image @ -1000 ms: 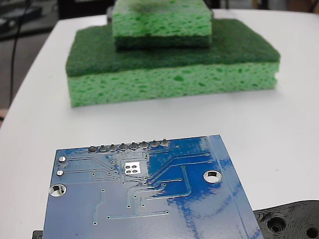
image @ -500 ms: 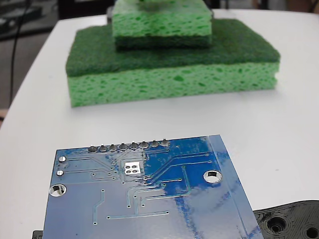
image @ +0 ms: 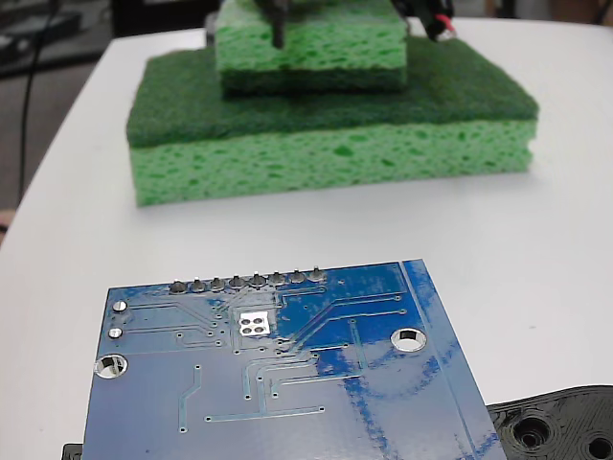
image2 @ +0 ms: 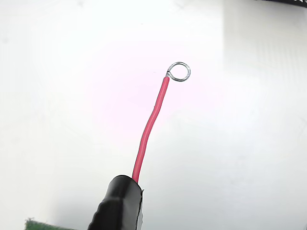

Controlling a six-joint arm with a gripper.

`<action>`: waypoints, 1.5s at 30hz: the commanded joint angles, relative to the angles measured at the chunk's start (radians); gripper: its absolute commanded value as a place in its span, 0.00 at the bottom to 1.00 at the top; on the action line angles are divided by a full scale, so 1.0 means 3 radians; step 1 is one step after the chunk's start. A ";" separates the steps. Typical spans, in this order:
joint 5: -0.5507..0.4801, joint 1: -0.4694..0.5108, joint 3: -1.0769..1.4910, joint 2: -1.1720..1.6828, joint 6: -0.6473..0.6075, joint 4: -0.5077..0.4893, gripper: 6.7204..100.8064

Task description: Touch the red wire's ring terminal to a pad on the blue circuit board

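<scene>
The blue circuit board lies flat at the front of the fixed view. Its silver pad sits just below a row of grey pins. Far behind it, dark parts of my gripper dip in at the top edge over the sponges, with a bit of the red wire showing. In the wrist view the red wire rises from a black taped tip and ends in the ring terminal. The ring hangs over bare white table. The board is not in the wrist view. The jaws themselves do not show clearly.
Two green sponges are stacked at the back, a small one on a large one. A black plastic piece with holes lies at the board's right front corner. White table lies between sponges and board.
Dark gripper parts and a bit of red wire have come down into the top of the fixed view over the small sponge. Board and sponges have not moved.
</scene>
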 commanded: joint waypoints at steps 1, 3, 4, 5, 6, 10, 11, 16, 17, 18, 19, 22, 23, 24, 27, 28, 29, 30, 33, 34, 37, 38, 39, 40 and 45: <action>0.0026 -0.0005 -0.0020 0.0005 -0.0005 -0.0010 0.99; 0.0036 -0.0026 -0.0020 0.0005 -0.0005 -0.0010 0.99; 0.0041 -0.0031 -0.0020 0.0005 -0.0005 -0.0010 0.99; 0.0046 -0.0031 -0.0020 0.0005 -0.0005 -0.0010 0.99; 0.0046 -0.0031 -0.0020 0.0005 0.0000 -0.0010 0.99; 0.0051 -0.0036 -0.0020 0.0005 0.0000 -0.0010 0.99; 0.0051 -0.0036 -0.0020 0.0005 0.0000 -0.0010 0.99; 0.0061 -0.0046 -0.0020 0.0005 0.0005 -0.0010 0.99; 0.0061 -0.0046 -0.0020 0.0005 0.0005 -0.0010 0.99; 0.0061 -0.0046 -0.0020 0.0005 0.0005 -0.0010 0.99; 0.0061 -0.0046 -0.0020 0.0005 0.0005 -0.0015 0.99; 0.0061 -0.0046 -0.0020 0.0005 0.0005 -0.0015 0.99; 0.0061 -0.0046 -0.0020 0.0005 0.0005 -0.0015 0.99; 0.0061 -0.0046 -0.0020 0.0005 0.0005 -0.0015 0.99; 0.0061 -0.0046 -0.0020 0.0005 0.0005 -0.0015 0.99; 0.0066 -0.0046 -0.0020 0.0005 0.0010 -0.0015 0.99; 0.0066 -0.0046 -0.0020 0.0005 0.0010 -0.0015 0.99; 0.0072 -0.0046 -0.0020 0.0005 0.0010 -0.0015 0.99; 0.0072 -0.0046 -0.0020 0.0005 0.0015 -0.0015 0.99; 0.0072 -0.0046 -0.0020 0.0005 0.0015 -0.0015 0.99; 0.0072 -0.0046 -0.0020 0.0005 0.0015 -0.0015 0.99; 0.0072 -0.0046 -0.0020 0.0005 0.0015 -0.0015 0.99; 0.0072 -0.0046 -0.0020 0.0005 0.0015 -0.0015 0.99; 0.0077 -0.0046 -0.0020 0.0005 0.0015 -0.0015 0.99; 0.0077 -0.0046 -0.0020 0.0005 0.0015 -0.0015 0.99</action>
